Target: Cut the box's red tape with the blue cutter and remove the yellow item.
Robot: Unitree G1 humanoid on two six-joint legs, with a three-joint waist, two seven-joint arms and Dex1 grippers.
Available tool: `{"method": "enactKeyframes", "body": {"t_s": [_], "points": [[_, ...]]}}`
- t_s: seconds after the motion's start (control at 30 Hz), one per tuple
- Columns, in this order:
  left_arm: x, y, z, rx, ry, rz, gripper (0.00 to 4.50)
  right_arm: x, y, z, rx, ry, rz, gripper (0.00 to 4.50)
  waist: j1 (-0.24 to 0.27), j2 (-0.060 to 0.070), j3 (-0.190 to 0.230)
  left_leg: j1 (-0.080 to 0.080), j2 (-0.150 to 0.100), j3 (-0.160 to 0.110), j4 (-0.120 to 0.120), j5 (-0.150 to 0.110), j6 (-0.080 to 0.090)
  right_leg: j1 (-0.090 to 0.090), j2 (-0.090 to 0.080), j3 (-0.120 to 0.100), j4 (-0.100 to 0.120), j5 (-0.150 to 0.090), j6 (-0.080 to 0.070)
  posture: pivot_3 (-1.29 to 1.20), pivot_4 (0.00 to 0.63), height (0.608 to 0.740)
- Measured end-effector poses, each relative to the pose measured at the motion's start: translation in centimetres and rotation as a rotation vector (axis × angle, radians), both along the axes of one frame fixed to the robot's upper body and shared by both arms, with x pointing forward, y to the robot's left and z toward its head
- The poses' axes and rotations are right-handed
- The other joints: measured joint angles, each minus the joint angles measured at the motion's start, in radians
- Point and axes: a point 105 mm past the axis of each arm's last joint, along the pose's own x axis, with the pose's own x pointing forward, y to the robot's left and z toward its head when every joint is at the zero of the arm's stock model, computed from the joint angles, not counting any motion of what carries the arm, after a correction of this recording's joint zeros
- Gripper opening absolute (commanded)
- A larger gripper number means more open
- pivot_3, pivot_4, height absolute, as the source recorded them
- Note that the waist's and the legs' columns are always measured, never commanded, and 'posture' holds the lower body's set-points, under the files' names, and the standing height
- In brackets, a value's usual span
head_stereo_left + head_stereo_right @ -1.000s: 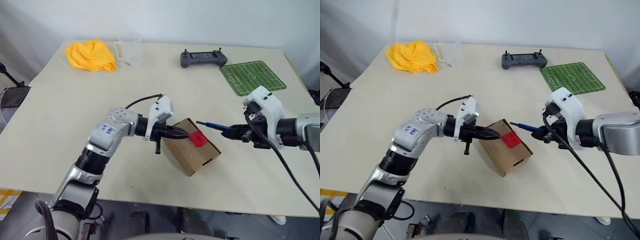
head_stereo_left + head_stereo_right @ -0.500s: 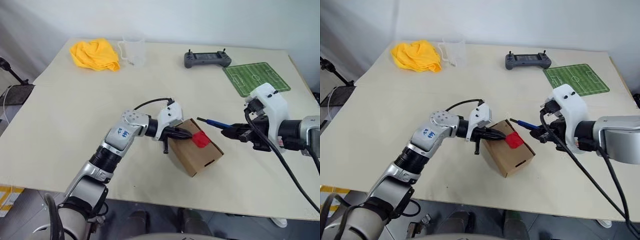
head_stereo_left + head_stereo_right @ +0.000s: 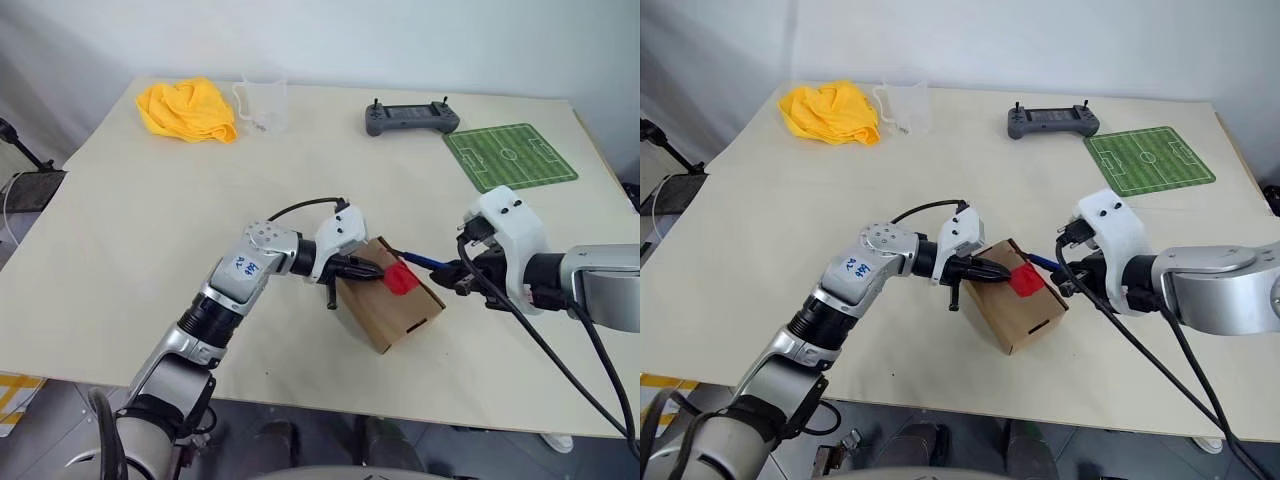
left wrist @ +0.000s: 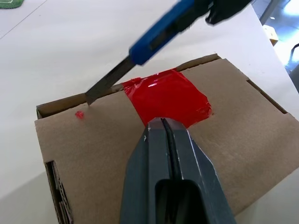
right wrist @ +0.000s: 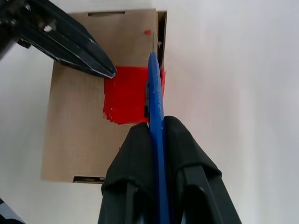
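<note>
Left hand [image 4: 162,128] clenched, empty, fingertips pressed on the small brown cardboard box [image 3: 392,307] at the edge of the bright red tape patch [image 4: 166,95]. Right hand [image 5: 156,123] clamped on the slim blue pen-shaped cutter [image 5: 155,100], grey blade tip [image 4: 100,88] touching the box's upper face at the flap seam, just beside the tape. Box resting on the pale wooden tabletop [image 3: 150,220], near the front edge. Yellow crumpled cloth [image 3: 187,108] at the far left corner, beside a clear measuring cup [image 3: 262,104]; grey handheld controller [image 3: 411,117] and green football-pitch mat [image 3: 510,155] at far right.
</note>
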Motion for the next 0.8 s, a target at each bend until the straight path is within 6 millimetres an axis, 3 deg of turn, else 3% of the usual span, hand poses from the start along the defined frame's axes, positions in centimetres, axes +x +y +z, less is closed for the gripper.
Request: {"method": "enactKeyframes", "body": {"t_s": [0.8], "points": [[-0.32, 0.26, -0.15, 0.011, 0.004, 0.007, 0.0, 0.91, 0.34, 0.1, 0.112, -0.008, -0.034, 0.1, -0.002, 0.0, 0.0, 0.0, 0.0, 0.0, 0.006, -0.001, 0.002, 0.0, 0.0, 0.001, 0.001, 0.0, 0.0, 0.0, 0.15, 0.74]]}}
